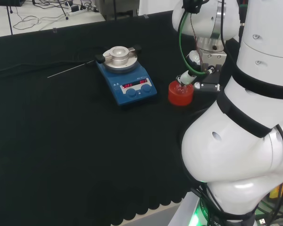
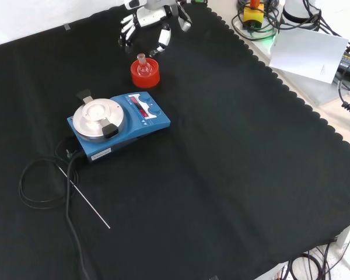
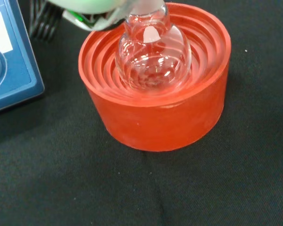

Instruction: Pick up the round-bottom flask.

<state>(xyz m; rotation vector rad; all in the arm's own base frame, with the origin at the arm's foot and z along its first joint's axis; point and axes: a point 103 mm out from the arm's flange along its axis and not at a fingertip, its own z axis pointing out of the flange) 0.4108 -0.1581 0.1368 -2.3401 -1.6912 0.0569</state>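
Where blurred hand (image 3: 92,7) intrudes, flask (image 3: 153,56) neck hides.

- Lab bench: black cloth (image 2: 233,175), blue hotplate stirrer (image 2: 119,124) near the hand (image 2: 151,26)
- Clear round-bottom flask (image 2: 142,66) on red ribbed stand (image 2: 145,74) just below the hand
- Cables (image 2: 38,186), gear at edges

Your round-bottom flask (image 3: 153,61) sits upright in the ribbed stand (image 3: 155,113), bulb down in the rings. In the front view, that stand rests on the table (image 2: 221,175) just behind the stirrer plate (image 2: 118,125), close but apart. The hand (image 2: 149,23) hangs behind and above the flask, its fingers (image 2: 162,39) pointing down toward it. In the head view, the stand is right of the stirrer plate. A thin rod (image 2: 84,198) lies on the cloth before the plate, beside a looped cable (image 2: 41,186).
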